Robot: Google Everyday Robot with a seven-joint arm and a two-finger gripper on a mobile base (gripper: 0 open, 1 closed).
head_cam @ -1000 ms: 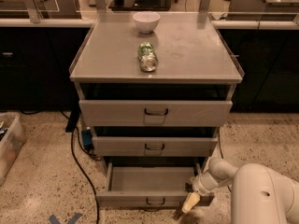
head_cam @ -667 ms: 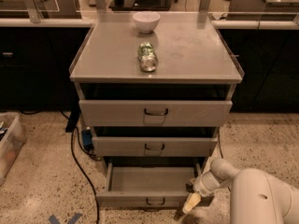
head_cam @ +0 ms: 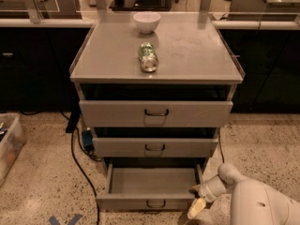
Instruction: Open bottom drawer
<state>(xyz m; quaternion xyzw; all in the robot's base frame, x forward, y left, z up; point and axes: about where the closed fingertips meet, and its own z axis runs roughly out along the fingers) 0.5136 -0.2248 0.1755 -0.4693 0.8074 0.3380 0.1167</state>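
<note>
The bottom drawer point(head_cam: 152, 202) is the lowest of three grey drawers in the cabinet. It stands pulled out, with its plain grey inside showing and a small dark loop handle point(head_cam: 155, 204) on its low front. My gripper point(head_cam: 197, 205) is at the drawer's front right corner, close beside the front panel, at the end of my white arm point(head_cam: 255, 200) that comes in from the lower right. One pale fingertip point(head_cam: 196, 208) points down toward the floor.
The middle drawer point(head_cam: 154, 147) and top drawer point(head_cam: 155, 113) stand slightly out. A white bowl point(head_cam: 146, 22) and a green can point(head_cam: 148, 57) on its side lie on the cabinet top. A black cable point(head_cam: 79, 165) runs on the floor at left. A clear bin point(head_cam: 8, 144) stands far left.
The arm and gripper have barely shifted at the drawer's right front corner. The drawer is pulled out slightly further.
</note>
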